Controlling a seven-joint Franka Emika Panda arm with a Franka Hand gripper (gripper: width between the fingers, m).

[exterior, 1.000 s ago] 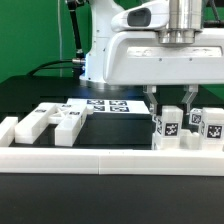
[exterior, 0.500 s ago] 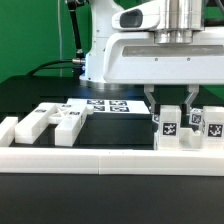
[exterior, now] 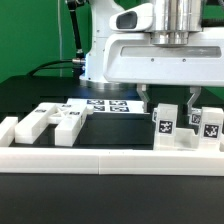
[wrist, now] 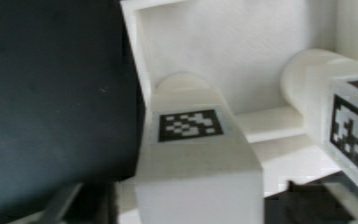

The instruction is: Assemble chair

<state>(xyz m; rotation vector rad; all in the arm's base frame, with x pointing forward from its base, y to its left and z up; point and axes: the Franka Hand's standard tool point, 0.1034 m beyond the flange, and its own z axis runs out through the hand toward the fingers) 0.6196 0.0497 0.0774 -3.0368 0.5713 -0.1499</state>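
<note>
The claw (exterior: pixel 168 100) is spread, its fingers (exterior: pixel 144 96) standing just clear on either side of a tagged chair post (exterior: pixel 168 122). The post stands directly below and between them, long axis upright, by the rail (exterior: pixel 100 160) on the exterior view's right, with another chair part (exterior: pixel 211 125) just beside it. A second ago the fingers pinched this post; now they have parted and it stands free.
</note>
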